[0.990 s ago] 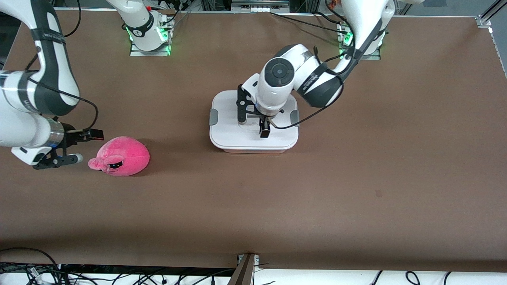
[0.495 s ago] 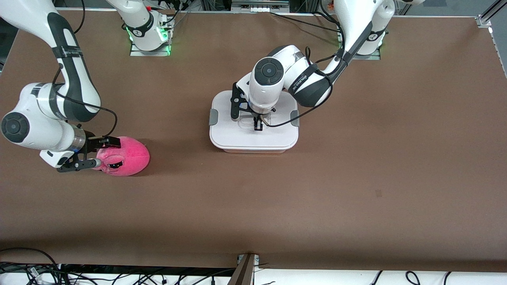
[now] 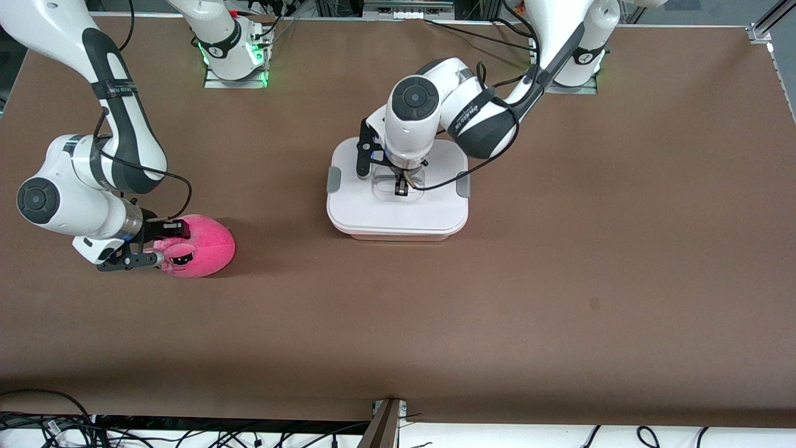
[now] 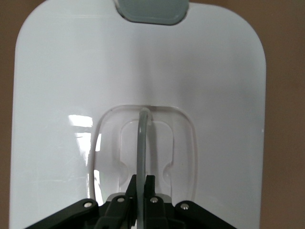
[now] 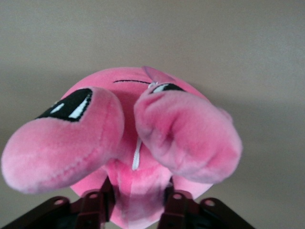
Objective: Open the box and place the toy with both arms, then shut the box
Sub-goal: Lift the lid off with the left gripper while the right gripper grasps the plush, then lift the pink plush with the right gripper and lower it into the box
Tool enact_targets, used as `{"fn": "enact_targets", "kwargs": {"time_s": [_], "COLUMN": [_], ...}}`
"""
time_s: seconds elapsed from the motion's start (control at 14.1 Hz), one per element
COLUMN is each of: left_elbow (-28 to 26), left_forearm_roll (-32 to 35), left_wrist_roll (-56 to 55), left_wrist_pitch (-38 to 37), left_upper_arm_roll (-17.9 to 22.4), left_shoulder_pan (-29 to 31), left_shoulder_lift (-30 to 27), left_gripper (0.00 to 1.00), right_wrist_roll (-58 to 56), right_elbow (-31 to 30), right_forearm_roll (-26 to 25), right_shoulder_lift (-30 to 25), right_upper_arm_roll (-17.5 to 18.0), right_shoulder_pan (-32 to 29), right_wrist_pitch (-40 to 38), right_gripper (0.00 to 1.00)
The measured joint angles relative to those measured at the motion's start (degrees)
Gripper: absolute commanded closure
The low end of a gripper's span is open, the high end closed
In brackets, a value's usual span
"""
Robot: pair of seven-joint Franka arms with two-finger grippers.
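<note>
The box (image 3: 398, 214) stands mid-table with its white lid on; the lid fills the left wrist view (image 4: 219, 95). My left gripper (image 3: 402, 186) is down on the lid's middle. In the left wrist view my left gripper (image 4: 143, 183) is shut on the upright clear handle (image 4: 141, 138). The pink plush toy (image 3: 205, 246) lies on the table toward the right arm's end. My right gripper (image 3: 163, 242) is partly open above the table, its fingers on either side of the toy's face end. In the right wrist view the toy (image 5: 143, 124) fills the gap of my right gripper (image 5: 136, 202).
Grey clips sit on the lid's two short sides (image 3: 335, 182) (image 3: 462, 185); one shows in the left wrist view (image 4: 151, 9). The brown table (image 3: 559, 280) runs wide around both things. Cables lie along the edge nearest the camera.
My right gripper has come down over the toy to straddle its face end. My left gripper has closed on the lid's handle.
</note>
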Motion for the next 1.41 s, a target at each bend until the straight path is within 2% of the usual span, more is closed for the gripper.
{"fn": "enact_targets", "kwargs": {"time_s": [0.35,0.57,0.71,0.85,0.99,1.2,1.27,1.41], "left_elbow": [2.32,3.65,3.84,3.85,3.8,3.32,3.14,2.54], "left_forearm_roll": [0.0,0.02,0.05,0.13,0.17,0.26,0.52,1.04], "left_wrist_roll": [-0.09,0.26,0.91,3.83,8.24,15.52,17.19,19.41], "left_wrist_pitch": [-8.21,-14.14,-17.24,-18.72,-18.97,-19.34,-19.36,-19.37], "left_upper_arm_roll": [0.29,0.52,0.71,0.84,1.05,1.19,1.27,1.33], "left_shoulder_pan": [2.15,9.03,13.11,16.76,20.88,26.69,28.18,31.04], "left_shoulder_lift": [-7.57,-10.91,-13.26,-14.54,-14.74,-14.46,-14.27,-13.9], "left_gripper": [1.0,1.0,1.0,1.0,1.0,1.0,1.0,1.0], "right_wrist_roll": [-0.43,-2.2,-3.56,-4.49,-4.93,-5.13,-5.18,-5.81], "right_elbow": [2.03,8.66,14.01,17.92,19.35,19.48,19.48,19.48], "right_forearm_roll": [-0.01,-0.01,0.0,-0.06,-2.06,-8.03,-9.5,-12.94], "right_shoulder_lift": [-0.16,-0.94,-1.93,-2.67,-3.29,-3.41,-3.41,-3.4], "right_upper_arm_roll": [0.34,3.76,7.73,12.89,18.71,27.98,30.39,32.71], "right_shoulder_pan": [0.93,1.84,2.18,2.29,2.51,2.97,3.28,5.83], "right_wrist_pitch": [-0.63,-10.72,-19.33,-23.44,-24.32,-24.52,-24.76,-25.78], "right_gripper": [1.0,1.0,1.0,1.0,1.0,1.0,1.0,1.0]}}
